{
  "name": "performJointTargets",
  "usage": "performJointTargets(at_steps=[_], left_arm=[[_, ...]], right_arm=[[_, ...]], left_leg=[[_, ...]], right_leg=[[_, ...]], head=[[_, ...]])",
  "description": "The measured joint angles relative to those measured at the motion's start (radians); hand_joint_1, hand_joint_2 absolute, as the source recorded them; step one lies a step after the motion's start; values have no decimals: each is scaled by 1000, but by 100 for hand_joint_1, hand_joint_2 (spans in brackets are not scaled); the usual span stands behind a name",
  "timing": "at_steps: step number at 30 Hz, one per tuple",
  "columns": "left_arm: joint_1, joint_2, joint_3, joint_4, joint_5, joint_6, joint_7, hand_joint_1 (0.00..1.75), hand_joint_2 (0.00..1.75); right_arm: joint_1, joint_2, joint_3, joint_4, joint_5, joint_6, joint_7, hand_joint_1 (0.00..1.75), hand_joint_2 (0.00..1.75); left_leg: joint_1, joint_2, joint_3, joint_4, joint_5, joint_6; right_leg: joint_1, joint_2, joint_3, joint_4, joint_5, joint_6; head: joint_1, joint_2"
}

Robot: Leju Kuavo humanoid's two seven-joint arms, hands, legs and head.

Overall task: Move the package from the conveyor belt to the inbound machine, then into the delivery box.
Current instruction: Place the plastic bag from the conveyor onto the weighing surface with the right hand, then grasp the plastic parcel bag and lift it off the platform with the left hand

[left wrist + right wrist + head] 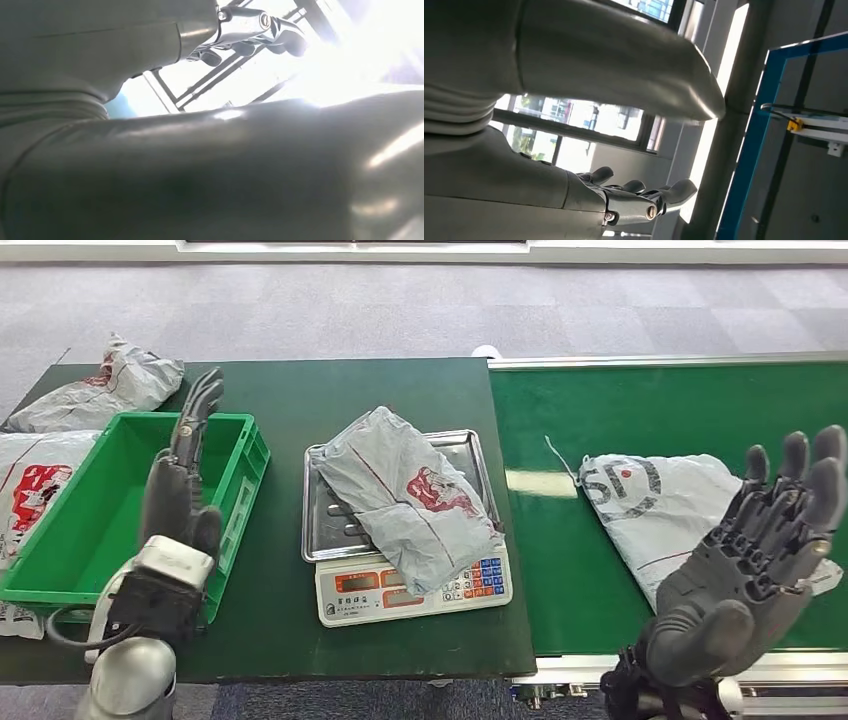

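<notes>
both hands, left hand (178, 490) and right hand (760, 540), raised with fingers spread, holding nothing; package (405, 495) lies on scale (410, 590).

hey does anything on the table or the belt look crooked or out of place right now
The grey package lies askew on the scale, overhanging its steel tray and covering part of the keypad. Another package sits on the conveyor belt. The green crate holds no package.
</notes>
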Motion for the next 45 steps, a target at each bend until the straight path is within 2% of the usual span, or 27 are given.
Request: performJointTargets(at_steps=[3, 7, 12, 15, 20, 22, 27, 33, 43, 44, 45], left_arm=[[-69, 40, -23, 73, -38, -49, 15, 0, 175], [-169, 86, -66, 176, -54, -126, 43, 0, 175], [-359, 139, -186, 402, -110, -261, 36, 0, 175], [-441, 153, -263, 534, -122, -289, 11, 0, 175], [-529, 153, -362, 684, -143, -326, -23, 0, 175], [-558, 134, -413, 761, -140, -339, -52, 0, 175], [-589, 45, -522, 921, -125, -341, -98, 0, 175], [-598, -46, -606, 1044, -88, -330, -114, 0, 175], [-583, -113, -664, 1170, -1, -218, -117, 0, 175], [-582, -116, -665, 1178, 2, -212, -116, 3, 175], [-581, -120, -665, 1185, 5, -207, -115, 47, 175]], right_arm=[[25, -17, -8, -14, 2, -12, -10, 0, 175], [48, -34, -16, -16, -8, -26, -19, 0, 175], [53, -56, -19, -7, -37, -28, -40, 0, 175], [51, -66, -19, 7, -49, -28, -43, 0, 175], [35, -85, -16, 28, -84, -35, -49, 0, 175], [21, -94, -8, 41, -100, -42, -54, 0, 175], [-8, -101, 19, 66, -113, -31, -54, 0, 175], [-41, -110, 48, 85, -124, -22, -46, 0, 175], [-78, -138, 84, 118, -159, -20, -57, 0, 175], [-81, -139, 88, 121, -159, -18, -57, 0, 175], [-85, -140, 91, 124, -160, -17, -56, 0, 175]], left_leg=[[0, 0, 0, 0, 1, 0], [0, 0, 0, 0, 1, 0], [0, 0, 0, 0, 2, 0], [0, 1, 0, 0, 2, 0], [0, 1, 0, 0, 2, 0], [0, 0, 0, 0, 2, 0], [-1, 0, 0, 0, 2, 0], [-1, 0, -1, 0, 2, 1], [-1, 0, -1, 0, 2, 0], [-1, 0, -1, 0, 2, 1], [-1, 0, -1, 0, 2, 1]], right_leg=[[0, 0, 0, 0, 1, 0], [0, 0, 0, 0, 1, 0], [0, 0, 1, 0, 2, 0], [0, 2, 1, 0, 3, 1], [0, 2, 0, 0, 3, 1], [-1, 1, 0, 0, 3, 1], [-2, 1, 0, 0, 3, 1], [-2, 1, 0, 0, 3, 1], [-1, 1, 0, 0, 3, 1], [-1, 1, 0, 0, 3, 1], [-1, 1, 0, 0, 3, 1]], head=[[0, 0], [0, 0], [0, 0], [0, 0], [0, 0], [0, 0], [0, 0], [0, 0], [0, 0], [0, 0], [0, 0]])
